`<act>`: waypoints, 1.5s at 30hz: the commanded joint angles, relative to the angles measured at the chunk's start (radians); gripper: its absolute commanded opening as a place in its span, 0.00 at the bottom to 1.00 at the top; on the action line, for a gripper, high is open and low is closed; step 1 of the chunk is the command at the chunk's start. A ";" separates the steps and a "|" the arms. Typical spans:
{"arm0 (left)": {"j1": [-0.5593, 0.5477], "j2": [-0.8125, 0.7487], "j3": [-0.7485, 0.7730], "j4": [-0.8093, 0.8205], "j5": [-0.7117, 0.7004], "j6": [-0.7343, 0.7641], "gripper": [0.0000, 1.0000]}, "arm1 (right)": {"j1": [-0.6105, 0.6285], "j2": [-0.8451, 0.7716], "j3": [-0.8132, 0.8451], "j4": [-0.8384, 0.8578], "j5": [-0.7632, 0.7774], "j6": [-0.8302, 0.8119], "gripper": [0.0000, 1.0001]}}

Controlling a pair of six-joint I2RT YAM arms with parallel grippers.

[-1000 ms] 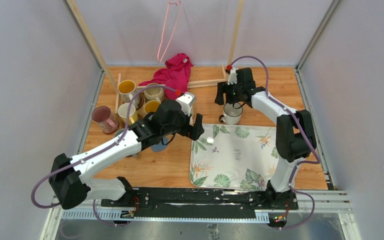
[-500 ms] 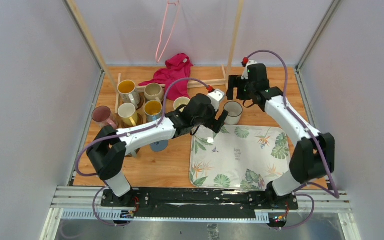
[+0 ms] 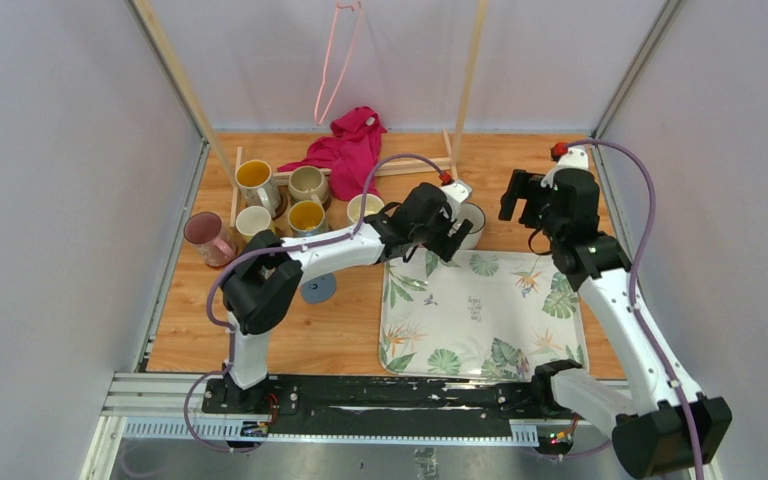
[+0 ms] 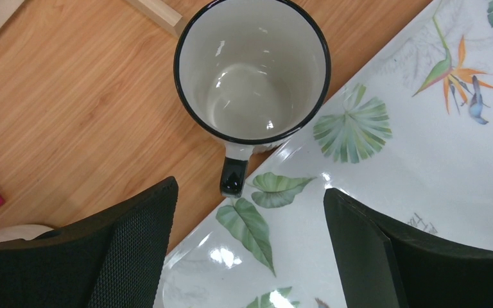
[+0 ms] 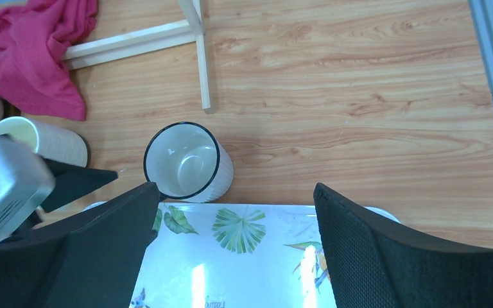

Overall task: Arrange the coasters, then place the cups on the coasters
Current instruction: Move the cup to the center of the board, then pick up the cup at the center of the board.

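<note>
A white cup with a dark rim (image 4: 251, 67) stands upright and empty on the wood behind the tray's far edge, a little left of its middle. Its black handle (image 4: 233, 176) points into the gap of my left gripper (image 4: 249, 192), which is open and touches nothing. My right gripper (image 5: 237, 192) hangs open and empty to the right of that cup (image 5: 183, 160), over the tray's far edge. Several cups stand at the back left: orange-yellow (image 3: 253, 178), beige (image 3: 307, 183), maroon-pink (image 3: 205, 235), cream (image 3: 362, 207). A grey-blue coaster (image 3: 317, 289) lies bare on the table.
The leaf-patterned tray (image 3: 480, 320) fills the near right of the table. A red cloth (image 3: 348, 148) lies over a wooden frame (image 5: 199, 58) at the back. Side walls stand close on both sides.
My left arm has reached right from the cup group to the white cup. My right gripper has drawn back to the right from above that cup and opened wider.
</note>
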 commanded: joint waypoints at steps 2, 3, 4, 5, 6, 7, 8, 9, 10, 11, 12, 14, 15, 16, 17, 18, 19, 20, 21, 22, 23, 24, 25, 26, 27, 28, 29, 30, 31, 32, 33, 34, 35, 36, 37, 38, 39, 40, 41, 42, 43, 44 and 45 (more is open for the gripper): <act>0.009 0.078 0.095 -0.041 0.015 0.042 0.81 | -0.008 -0.119 -0.040 -0.027 0.039 -0.003 0.95; 0.012 0.092 0.103 -0.046 0.016 0.042 0.80 | -0.008 -0.132 -0.038 -0.037 0.043 -0.006 0.95; 0.015 0.101 0.109 -0.049 0.018 0.041 0.78 | -0.009 -0.142 -0.036 -0.046 0.045 -0.010 0.95; 0.017 0.111 0.114 -0.049 0.023 0.041 0.76 | -0.009 -0.151 -0.034 -0.054 0.047 -0.013 0.94; 0.018 0.119 0.119 -0.050 0.026 0.043 0.74 | -0.008 -0.158 -0.033 -0.058 0.047 -0.015 0.94; 0.019 0.128 0.124 -0.051 0.027 0.047 0.73 | -0.009 -0.165 -0.034 -0.063 0.046 -0.016 0.94; 0.019 0.137 0.131 -0.053 0.026 0.049 0.71 | -0.008 -0.169 -0.035 -0.066 0.045 -0.017 0.94; 0.019 0.147 0.139 -0.058 0.026 0.051 0.68 | -0.009 -0.172 -0.036 -0.069 0.044 -0.016 0.94; 0.019 0.159 0.147 -0.063 0.024 0.052 0.66 | -0.007 -0.173 -0.036 -0.072 0.043 -0.016 0.94; 0.019 0.168 0.155 -0.070 0.024 0.053 0.65 | -0.008 -0.174 -0.036 -0.076 0.040 -0.016 0.94; 0.019 0.176 0.163 -0.072 0.024 0.053 0.63 | -0.007 -0.173 -0.037 -0.079 0.038 -0.016 0.94; 0.019 0.188 0.177 -0.074 0.023 0.051 0.60 | -0.008 -0.172 -0.036 -0.081 0.034 -0.015 0.94; 0.019 0.196 0.183 -0.075 0.024 0.052 0.58 | -0.008 -0.172 -0.035 -0.082 0.031 -0.016 0.94; 0.019 0.200 0.190 -0.076 0.025 0.053 0.56 | -0.008 -0.171 -0.035 -0.083 0.028 -0.016 0.94; 0.019 0.204 0.196 -0.077 0.025 0.053 0.53 | -0.009 -0.170 -0.034 -0.086 0.027 -0.015 0.94; 0.019 0.209 0.207 -0.080 0.026 0.055 0.48 | -0.009 -0.169 -0.033 -0.086 0.027 -0.016 0.94; 0.019 0.213 0.215 -0.085 0.027 0.057 0.43 | -0.008 -0.168 -0.033 -0.087 0.025 -0.017 0.94; 0.019 0.215 0.222 -0.091 0.027 0.057 0.38 | -0.009 -0.169 -0.032 -0.089 0.025 -0.019 0.94; 0.019 0.216 0.229 -0.097 0.026 0.058 0.33 | -0.008 -0.168 -0.030 -0.091 0.025 -0.019 0.94; 0.019 0.215 0.233 -0.102 0.028 0.060 0.28 | -0.008 -0.169 -0.031 -0.092 0.024 -0.020 0.94; 0.019 0.211 0.236 -0.104 0.029 0.061 0.24 | -0.008 -0.169 -0.030 -0.093 0.025 -0.020 0.94; 0.019 0.206 0.238 -0.108 0.030 0.064 0.20 | -0.008 -0.169 -0.030 -0.093 0.025 -0.022 0.94; 0.019 0.200 0.239 -0.110 0.031 0.067 0.15 | -0.008 -0.168 -0.029 -0.094 0.024 -0.022 0.94; 0.019 0.191 0.239 -0.112 0.033 0.069 0.10 | -0.008 -0.168 -0.028 -0.095 0.023 -0.023 0.94; 0.019 0.183 0.239 -0.116 0.033 0.071 0.05 | -0.008 -0.166 -0.028 -0.096 0.024 -0.024 0.94; 0.019 0.173 0.237 -0.116 0.032 0.071 0.00 | -0.007 -0.163 -0.028 -0.096 0.023 -0.025 0.94; 0.019 0.163 0.236 -0.116 0.031 0.071 0.00 | -0.009 -0.162 -0.026 -0.097 0.023 -0.025 0.94; 0.019 0.146 0.234 -0.115 0.030 0.070 0.00 | -0.008 -0.160 -0.026 -0.095 0.024 -0.023 0.94; 0.019 0.131 0.228 -0.111 0.030 0.067 0.00 | -0.009 -0.158 -0.025 -0.095 0.021 -0.024 0.94; 0.019 0.112 0.220 -0.103 0.029 0.063 0.00 | -0.008 -0.153 -0.022 -0.095 0.017 -0.022 0.94; 0.019 0.093 0.210 -0.095 0.028 0.058 0.00 | -0.009 -0.151 -0.022 -0.095 0.014 -0.021 0.94; 0.019 0.072 0.199 -0.085 0.026 0.050 0.00 | -0.007 -0.149 -0.021 -0.095 0.012 -0.019 0.94; 0.018 0.052 0.188 -0.078 0.024 0.040 0.00 | -0.008 -0.147 -0.021 -0.095 0.011 -0.019 0.94; 0.019 0.029 0.176 -0.072 0.024 0.028 0.00 | -0.007 -0.144 -0.023 -0.095 0.010 -0.019 0.95; 0.018 0.005 0.157 -0.063 0.026 0.017 0.00 | -0.008 -0.143 -0.022 -0.094 0.009 -0.018 0.95; 0.018 -0.018 0.137 -0.055 0.026 0.004 0.00 | -0.008 -0.141 -0.023 -0.092 0.007 -0.019 0.95; 0.019 -0.043 0.117 -0.046 0.026 -0.009 0.00 | -0.008 -0.139 -0.023 -0.091 0.005 -0.018 0.96; 0.019 -0.066 0.095 -0.039 0.026 -0.022 0.00 | -0.008 -0.137 -0.024 -0.088 0.004 -0.019 0.96; 0.018 -0.093 0.071 -0.029 0.023 -0.039 0.00 | -0.008 -0.135 -0.025 -0.087 0.001 -0.018 0.96; 0.018 -0.118 0.049 -0.026 0.019 -0.047 0.00 | -0.008 -0.132 -0.027 -0.082 -0.002 -0.016 0.96; 0.018 -0.142 0.027 -0.024 0.019 -0.063 0.00 | -0.008 -0.130 -0.029 -0.077 -0.006 -0.014 0.96; 0.018 -0.167 0.006 -0.024 0.021 -0.074 0.00 | -0.008 -0.128 -0.030 -0.073 -0.009 -0.014 0.97; 0.018 -0.189 -0.016 -0.026 0.021 -0.085 0.00 | -0.008 -0.125 -0.030 -0.070 -0.013 -0.011 0.97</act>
